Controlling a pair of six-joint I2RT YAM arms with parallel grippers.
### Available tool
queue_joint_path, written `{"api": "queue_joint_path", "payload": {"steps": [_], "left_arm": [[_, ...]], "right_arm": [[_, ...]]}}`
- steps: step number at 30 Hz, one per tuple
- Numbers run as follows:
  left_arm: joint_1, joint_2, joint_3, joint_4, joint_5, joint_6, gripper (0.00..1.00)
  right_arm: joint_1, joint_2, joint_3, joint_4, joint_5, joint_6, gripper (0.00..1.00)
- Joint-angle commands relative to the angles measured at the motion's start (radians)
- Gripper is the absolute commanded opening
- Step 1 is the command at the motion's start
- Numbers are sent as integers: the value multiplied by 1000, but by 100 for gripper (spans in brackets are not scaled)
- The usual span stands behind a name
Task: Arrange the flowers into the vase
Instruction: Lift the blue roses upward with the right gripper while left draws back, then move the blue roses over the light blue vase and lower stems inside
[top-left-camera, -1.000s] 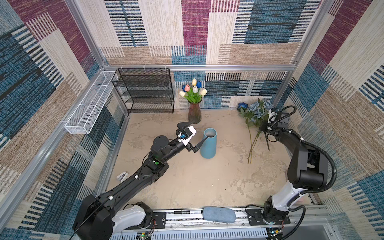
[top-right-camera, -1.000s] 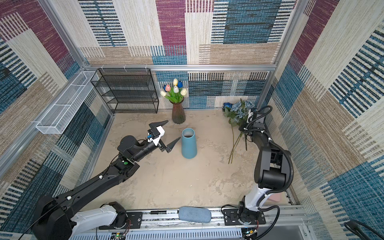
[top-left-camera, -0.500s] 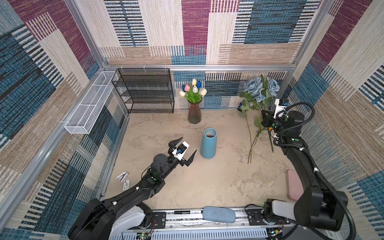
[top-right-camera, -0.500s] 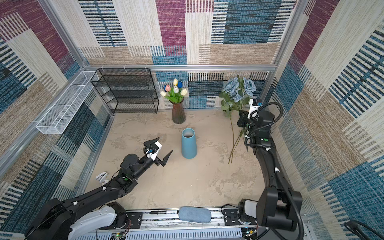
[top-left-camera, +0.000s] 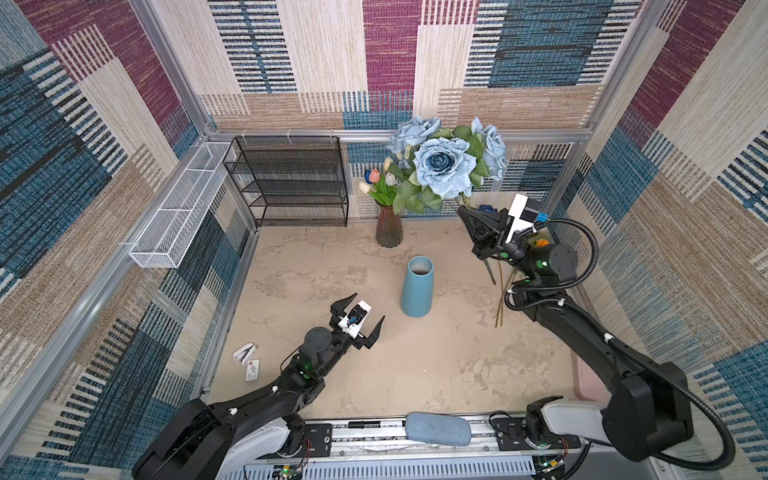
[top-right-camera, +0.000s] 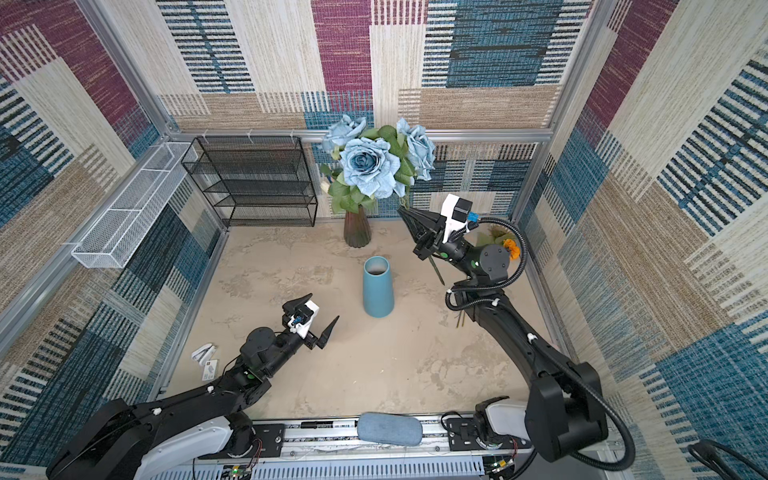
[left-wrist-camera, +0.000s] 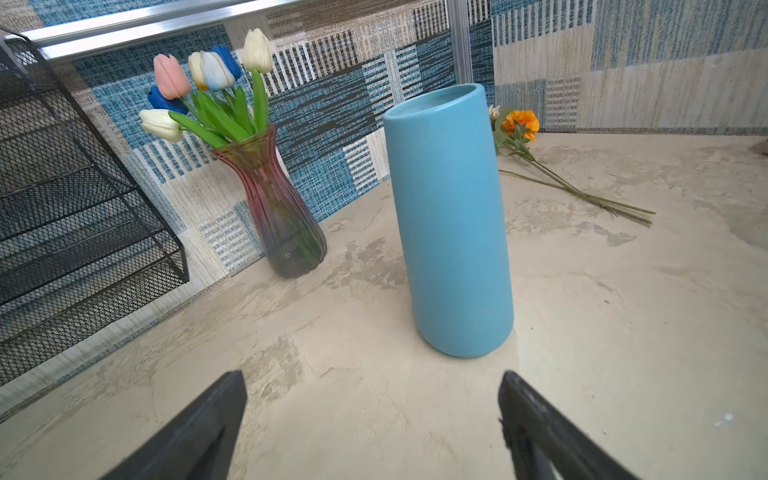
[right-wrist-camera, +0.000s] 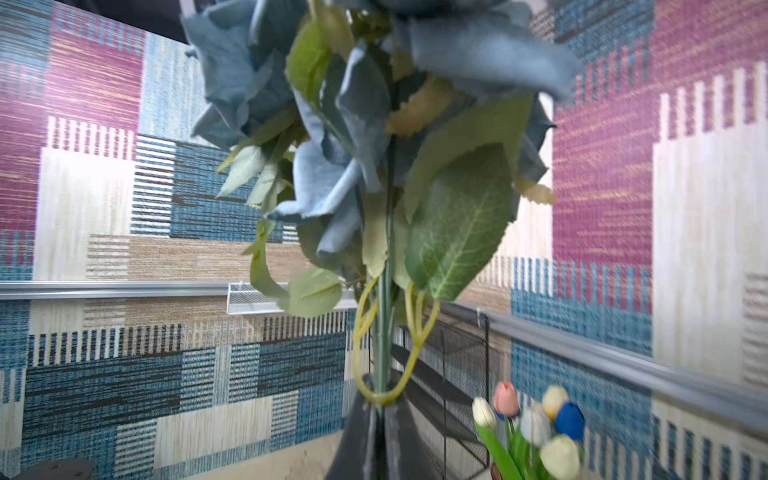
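Right jaws clamped together on the stem of the dusty-blue rose bunch (top-left-camera: 444, 166) (top-right-camera: 370, 166), held up in the air at far right, blooms on top and leaning toward the far wall. The stem's cut end (top-left-camera: 491, 275) pokes out below the jaws. Right wrist view: yellow band (right-wrist-camera: 390, 395) looped round the stems just above the jaw tips, leaves and petals (right-wrist-camera: 353, 124) filling the upper frame, slightly blurred. Blue vase (top-left-camera: 417, 286) (top-right-camera: 377, 286) (left-wrist-camera: 451, 220) upright mid-bench (top-left-camera: 415, 365), to the near left of the bunch and well apart from it. Left jaws wide apart, holding nothing, low over the bench at near left of the blue vase and pointing at it, not touching. Tulips (top-left-camera: 380, 183) (left-wrist-camera: 208, 79) sit in a ribbed glass vase (top-left-camera: 389, 228) (left-wrist-camera: 286, 224) at the far wall, partly behind the bunch in both top views. Orange bloom (top-right-camera: 512, 248) (left-wrist-camera: 521, 122) and loose green stems (top-left-camera: 500, 299) (left-wrist-camera: 582, 195) lie flat at right. Black mesh rack (top-left-camera: 291, 183) at far left, white wire basket (top-left-camera: 174, 208) on the left wall.
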Motion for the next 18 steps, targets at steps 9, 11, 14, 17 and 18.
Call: {"api": "queue_joint_path", "payload": {"steps": [9,11,14,17,18], "left_arm": [[-37,-39,12,-19,-13,-33,96],[-39,-32,17,-14,-12,-23,96],[-42,-27,23,-21,-5,-23,96],[-44,-10,30,-22,3,-23,96],[-46,-3,32,-20,8,-20,96]], "right_arm": [[108,450,291,563,91,214,0],[124,497,327,585,104,223,0],[142,554,363,592,118,229,0],[148,579,349,637,151,228,0],[148,588,353,632,153,231,0]]}}
